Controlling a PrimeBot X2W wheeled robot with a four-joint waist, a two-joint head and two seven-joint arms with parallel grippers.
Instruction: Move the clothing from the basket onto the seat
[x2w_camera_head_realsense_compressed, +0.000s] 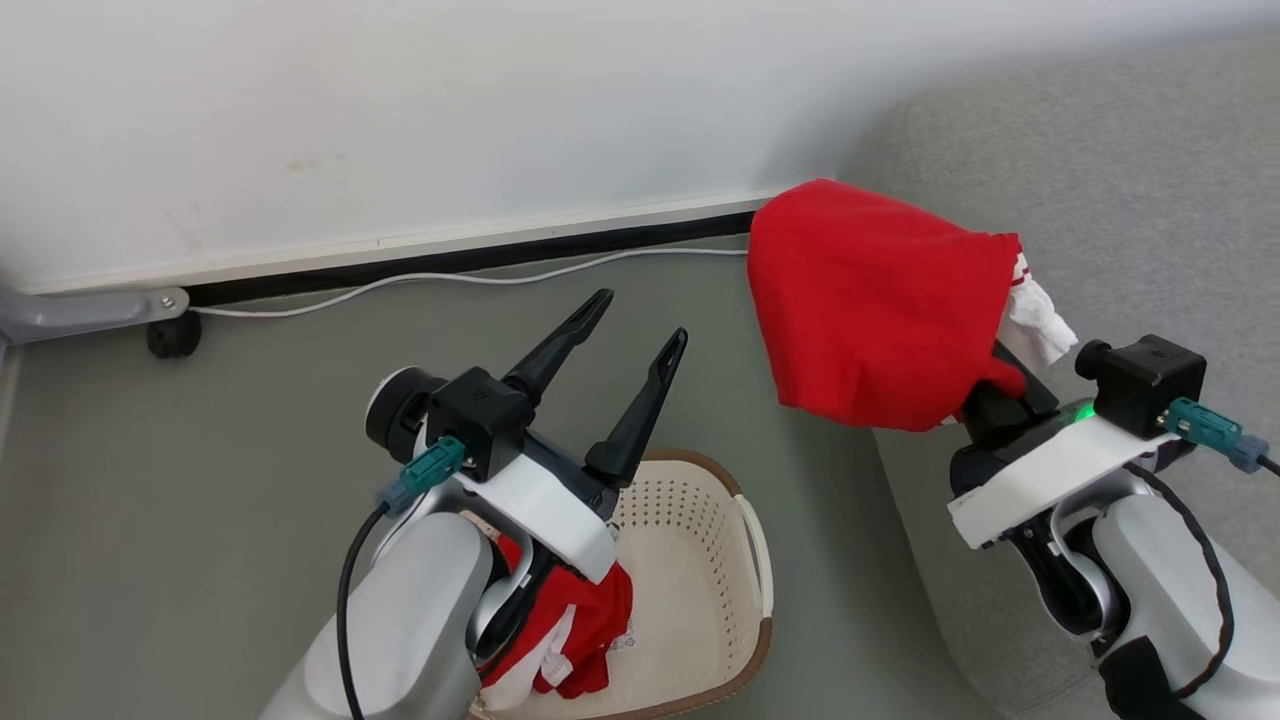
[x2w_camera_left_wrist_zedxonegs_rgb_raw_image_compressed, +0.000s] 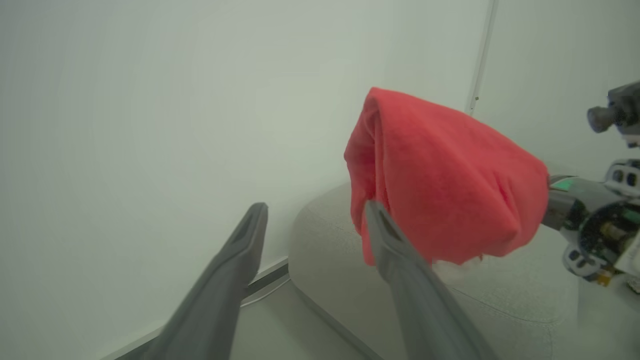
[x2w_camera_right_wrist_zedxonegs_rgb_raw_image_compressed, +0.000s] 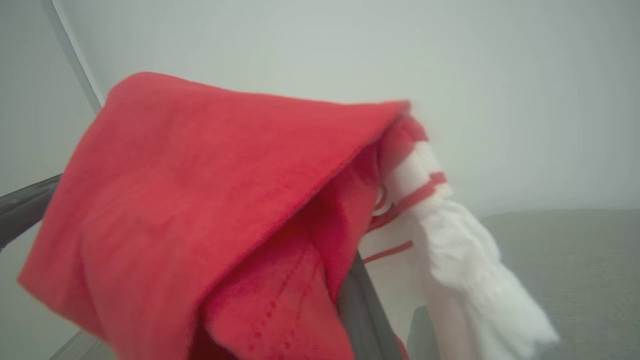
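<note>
Grey floor (x2w_camera_head_realsense_compressed: 200, 450) holds the basket (x2w_camera_head_realsense_compressed: 700, 560), with a white cable (x2w_camera_head_realsense_compressed: 450, 278) behind it. Your left hand (x2w_camera_head_realsense_compressed: 642, 315) is wide open. Red clothing (x2w_camera_head_realsense_compressed: 870, 300) by the seat (x2w_camera_head_realsense_compressed: 1120, 200) covers your right hand (x2w_camera_head_realsense_compressed: 1000, 405), which grips it.

Soft, matt fleecy clothing (x2w_camera_head_realsense_compressed: 870, 300) over the right fingers (x2w_camera_right_wrist_zedxonegs_rgb_raw_image_compressed: 362, 310); smooth dull-plastic left fingers (x2w_camera_head_realsense_compressed: 555, 345), perforated satiny plastic basket (x2w_camera_head_realsense_compressed: 700, 500) beneath them; seat (x2w_camera_head_realsense_compressed: 1130, 200), coarse woven cloth, matt.

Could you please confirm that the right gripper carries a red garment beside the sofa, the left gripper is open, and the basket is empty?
The basket is not empty: the head view shows a second red garment with white trim lying in it. The rest holds: the right gripper carries a red garment beside the sofa, and the left gripper is open.
</note>
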